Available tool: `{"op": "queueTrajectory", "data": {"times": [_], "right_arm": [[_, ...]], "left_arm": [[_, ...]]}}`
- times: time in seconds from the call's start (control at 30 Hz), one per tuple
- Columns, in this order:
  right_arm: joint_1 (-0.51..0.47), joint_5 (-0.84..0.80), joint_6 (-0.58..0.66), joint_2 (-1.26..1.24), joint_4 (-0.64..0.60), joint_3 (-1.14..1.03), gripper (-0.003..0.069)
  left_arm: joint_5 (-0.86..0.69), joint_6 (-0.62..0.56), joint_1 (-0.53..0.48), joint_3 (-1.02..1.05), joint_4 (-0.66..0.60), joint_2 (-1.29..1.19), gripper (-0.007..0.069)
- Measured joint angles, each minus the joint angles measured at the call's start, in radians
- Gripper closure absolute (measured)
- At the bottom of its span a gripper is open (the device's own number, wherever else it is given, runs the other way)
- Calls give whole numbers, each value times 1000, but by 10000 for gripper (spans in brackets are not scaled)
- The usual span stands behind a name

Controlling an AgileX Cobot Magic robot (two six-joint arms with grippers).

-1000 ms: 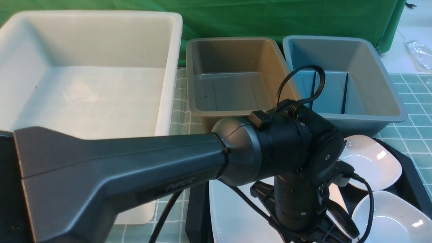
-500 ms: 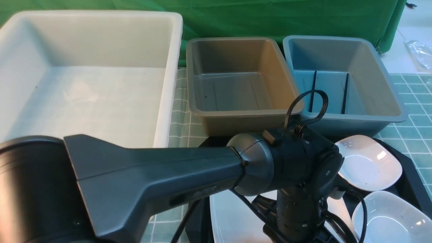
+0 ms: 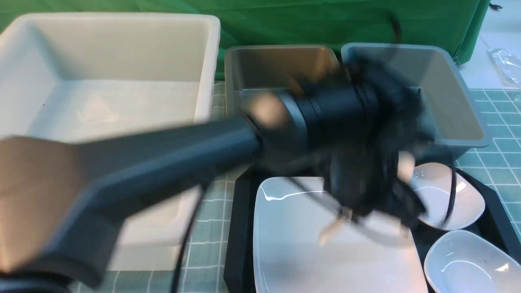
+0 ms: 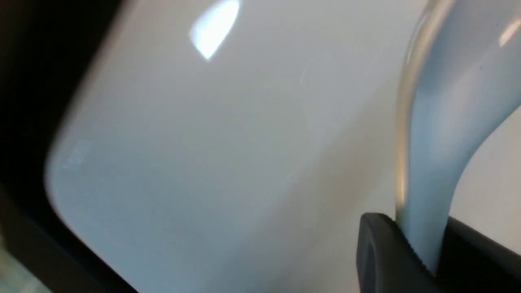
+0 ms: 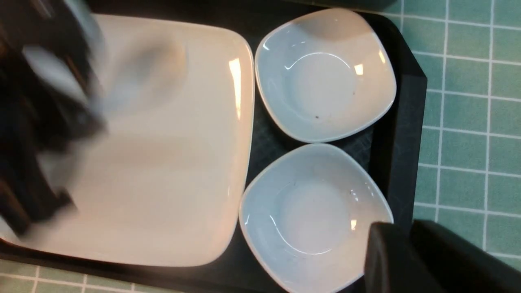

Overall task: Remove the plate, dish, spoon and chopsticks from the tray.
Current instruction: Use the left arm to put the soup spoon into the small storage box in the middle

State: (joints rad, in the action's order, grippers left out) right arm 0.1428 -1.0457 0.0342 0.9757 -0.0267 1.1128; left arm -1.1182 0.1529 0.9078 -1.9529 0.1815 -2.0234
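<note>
Across the worktop (image 3: 496, 162), which is wearing a pale green cloth (image 5: 468, 122) printed with a white grid, we are seeing the tray (image 3: 240, 228) sitting closest to us. It is black plastic, rectangular with cut-off corners, a raised rim and a fine cross-hatched floor. The plate (image 3: 293, 248) is lying flat on the tray's left part, a large glossy white slab with rounded corners. On the right part two small dishes are lying one behind the other, the far dish (image 3: 468, 203) and the near dish (image 3: 468, 264). Both are shiny white, shallow and rounded-square, close against each other and just beside the plate.

Our left gripper (image 4: 419, 248) is clenching the spoon (image 4: 447, 101) by its short curved handle between matte black, finely ribbed jaws. The spoon is smooth glazed white and is hanging over the plate; we cannot tell whether it is touching it. Our left arm (image 3: 163, 154), dark grey and blurred, is reaching across the front view.

Our right gripper (image 5: 409, 232) is showing only blunt black fingertips by the near dish's corner, and we cannot tell whether it is clenched or released.

Three smooth plastic bins are standing by the tray: a big white bin (image 3: 101, 101) to its left, and a brown bin (image 3: 276, 61) and a blue bin (image 3: 447, 101) behind it, with a green fabric backdrop (image 3: 285, 20) hanging beyond.
</note>
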Motion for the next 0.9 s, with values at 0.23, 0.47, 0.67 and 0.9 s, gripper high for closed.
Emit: {"op": "queueTrajectory", "data": {"times": [0.23, 0.47, 0.67, 0.9], "right_arm": [[0, 0, 0, 0, -24, 0, 538], [0, 0, 0, 0, -46, 0, 536], [0, 0, 0, 0, -48, 0, 532], [0, 0, 0, 0, -49, 0, 523]], "left_arm": [[210, -42, -239, -245, -96, -32, 527], [362, -54, -425, -277, -237, -170, 519], [342, -57, -463, -276, -237, -222, 382], [184, -57, -464, -276, -237, -147, 208]]}}
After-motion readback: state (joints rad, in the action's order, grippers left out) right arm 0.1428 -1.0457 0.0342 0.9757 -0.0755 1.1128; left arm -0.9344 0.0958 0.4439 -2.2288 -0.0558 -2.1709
